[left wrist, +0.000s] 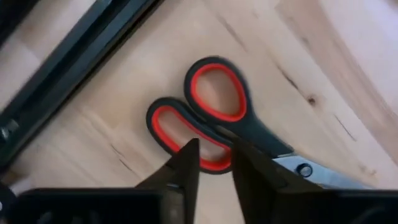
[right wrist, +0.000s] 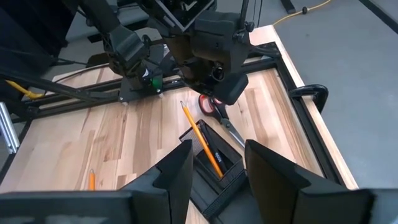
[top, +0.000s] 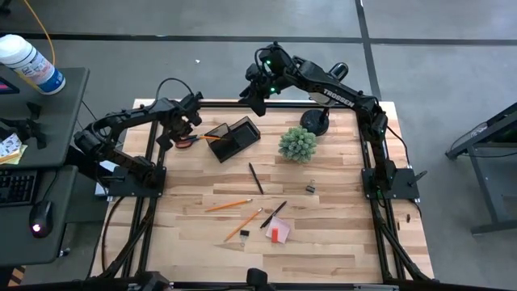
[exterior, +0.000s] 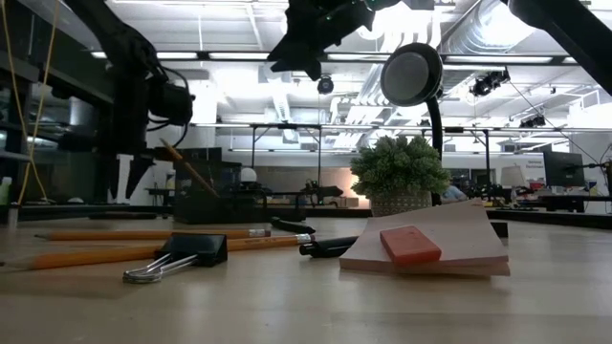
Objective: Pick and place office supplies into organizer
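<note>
The scissors point(left wrist: 236, 124) have orange-lined black handles and lie flat on the table, left of the organizer point(top: 234, 136). My left gripper point(left wrist: 214, 155) is open by a narrow gap, and its fingertips stand on either side of the rim of one handle loop. The dark organizer point(right wrist: 219, 169) holds an orange pencil point(right wrist: 200, 138) that leans out of it. My right gripper point(right wrist: 217, 165) hangs open, high above the organizer's far side. Two pencils point(top: 228, 205), black pens point(top: 255, 178), binder clips point(top: 310, 188) and the pink sticky pad point(top: 279, 233) lie loose on the near half of the table.
The green spiky plant point(top: 297, 144) stands right of the organizer. The black lamp's base point(top: 315, 121) sits behind the plant, and its head point(exterior: 411, 72) rises above. Black frame rails point(left wrist: 74, 56) run along the table's edges. Bare wood lies between the organizer and the loose items.
</note>
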`<state>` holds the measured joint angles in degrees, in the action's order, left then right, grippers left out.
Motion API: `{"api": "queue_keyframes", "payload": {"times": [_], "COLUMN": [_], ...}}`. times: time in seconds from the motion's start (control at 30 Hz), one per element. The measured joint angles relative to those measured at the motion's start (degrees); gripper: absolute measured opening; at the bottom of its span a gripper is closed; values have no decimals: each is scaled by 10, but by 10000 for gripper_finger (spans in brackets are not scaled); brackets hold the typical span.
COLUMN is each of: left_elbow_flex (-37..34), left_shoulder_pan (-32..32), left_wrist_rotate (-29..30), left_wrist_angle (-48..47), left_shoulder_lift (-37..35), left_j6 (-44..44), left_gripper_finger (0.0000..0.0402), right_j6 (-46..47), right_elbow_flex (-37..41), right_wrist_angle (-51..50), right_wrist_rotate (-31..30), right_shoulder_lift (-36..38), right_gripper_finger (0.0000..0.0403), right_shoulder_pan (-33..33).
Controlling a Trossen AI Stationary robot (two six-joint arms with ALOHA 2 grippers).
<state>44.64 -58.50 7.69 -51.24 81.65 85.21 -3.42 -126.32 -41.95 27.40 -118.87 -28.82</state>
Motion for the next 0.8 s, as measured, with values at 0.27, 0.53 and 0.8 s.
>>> {"api": "queue_keyframes", "payload": {"times": [0.27,0.53,0.8], "left_elbow_flex": [-13,-13,-13], "left_shoulder_pan": [0,0,0], "left_wrist_rotate": [-6,17,10], "left_wrist_angle": [30,80,77], "left_shoulder_lift": [0,0,0], "left_j6": [103,68,44], "left_gripper_finger": [151,133,102], "right_j6": [0,0,-4], "right_elbow_flex": [0,0,0], "right_wrist_angle": [-13,-18,-25], "right_wrist_rotate": [0,4,4], "right_shoulder_lift": [0,0,0], "right_gripper_finger": [139,139,139], "right_shoulder_pan": [0,6,14]}}
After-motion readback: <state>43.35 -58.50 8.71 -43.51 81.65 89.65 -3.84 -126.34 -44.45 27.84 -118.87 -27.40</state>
